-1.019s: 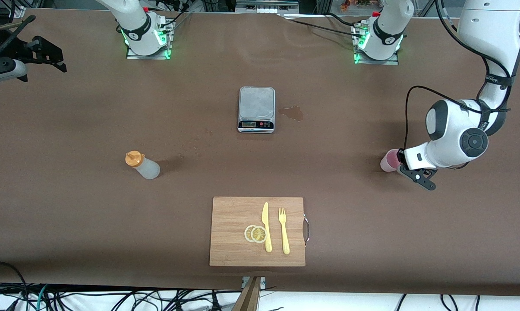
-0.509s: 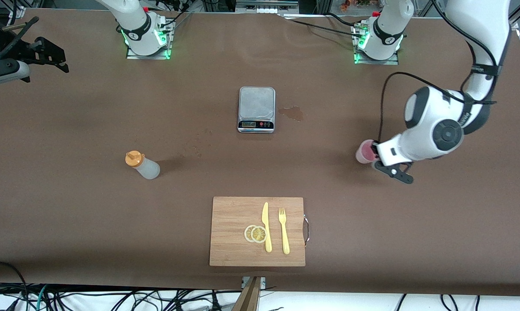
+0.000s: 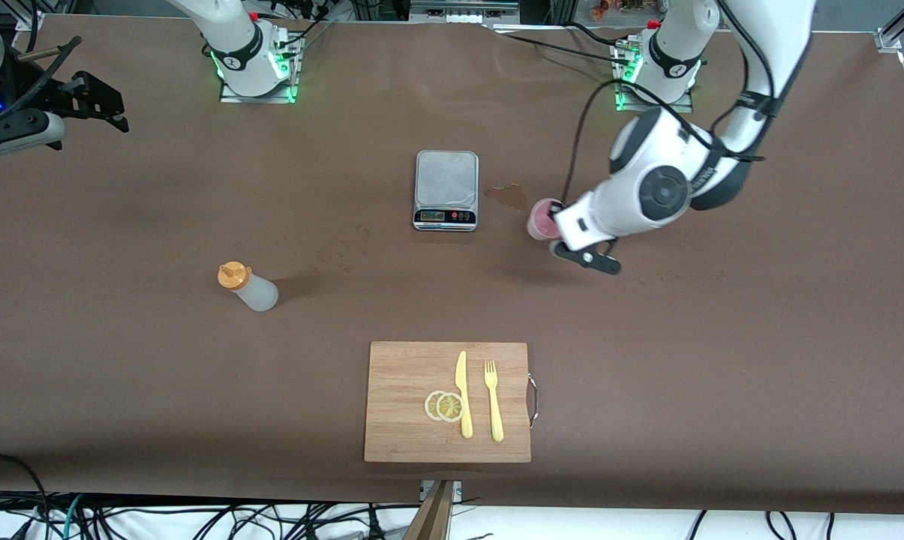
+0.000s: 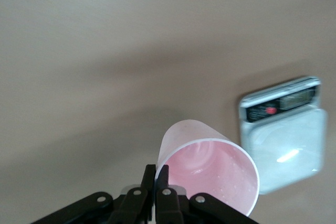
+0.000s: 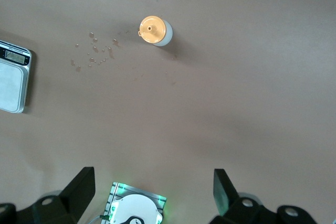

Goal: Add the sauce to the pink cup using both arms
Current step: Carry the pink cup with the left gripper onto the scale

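- Nearest the camera, the board (image 3: 406,420) lies untouched.
- Farther off, the bottle (image 3: 249,287) stands upright, nozzle up, toward the right arm's end, waiting for a grasp.
- Our left gripper (image 3: 556,232) pinches the cup (image 3: 543,218) by its rim, mouth kept upward, over the table beside the scale (image 3: 445,187), probably to weigh the pour.
- Our right gripper (image 5: 153,184) waits high, fingers spread.

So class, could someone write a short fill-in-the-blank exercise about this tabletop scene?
1. The left gripper is shut on the rim of the small pale-pink plastic ___.
2. The orange-capped translucent squeeze bottle stands ___ on the table.
3. The yellow plastic knife and fork lie on the wooden ___.

Missing words: cup; upright; board
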You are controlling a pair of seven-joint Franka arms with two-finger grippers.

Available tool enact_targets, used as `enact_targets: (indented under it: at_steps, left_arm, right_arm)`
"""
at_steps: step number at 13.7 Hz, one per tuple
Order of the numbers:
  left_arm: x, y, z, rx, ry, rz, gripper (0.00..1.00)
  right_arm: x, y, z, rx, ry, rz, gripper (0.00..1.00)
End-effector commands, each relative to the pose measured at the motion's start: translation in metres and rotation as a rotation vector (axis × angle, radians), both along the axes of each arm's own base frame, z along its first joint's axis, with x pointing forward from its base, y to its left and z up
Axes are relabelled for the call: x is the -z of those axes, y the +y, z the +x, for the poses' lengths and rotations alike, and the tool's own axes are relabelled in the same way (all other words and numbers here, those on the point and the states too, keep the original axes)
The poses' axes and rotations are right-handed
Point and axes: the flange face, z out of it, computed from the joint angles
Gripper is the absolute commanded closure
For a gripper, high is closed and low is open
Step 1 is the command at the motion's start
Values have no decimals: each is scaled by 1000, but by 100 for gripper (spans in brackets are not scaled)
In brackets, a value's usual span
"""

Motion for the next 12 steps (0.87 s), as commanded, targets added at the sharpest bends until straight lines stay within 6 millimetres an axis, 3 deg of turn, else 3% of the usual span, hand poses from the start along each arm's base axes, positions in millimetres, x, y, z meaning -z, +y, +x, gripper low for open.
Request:
enact_targets:
  at_steps: [1,3,5,7,10,11,12]
  left_arm:
    - [-10,-70,-42,-78,1,-10,100]
    - [5,-124,-81,-102,-7,-2,100]
    - [25,-152,-102,-112,-36,-47,100]
    - [35,-167,-120,-60,-50,-38,100]
    - [48,-169,-124,-72,-54,4,97]
    - [52,-169,-124,-80,-42,10,40]
    - [55,-168,-124,-85,-37,14,0]
  right_arm:
    - [1,4,-2,-10,-11,12,0]
    - [3,7,-5,-19,-4,17,0]
    - [7,10,-9,-60,8,33,0]
    - [10,11,-11,-112,9,69,0]
    - [17,7,-7,-175,-9,91,0]
    - [20,6,-7,-202,-14,124,0]
    - [21,-2,-6,-231,-22,143,0]
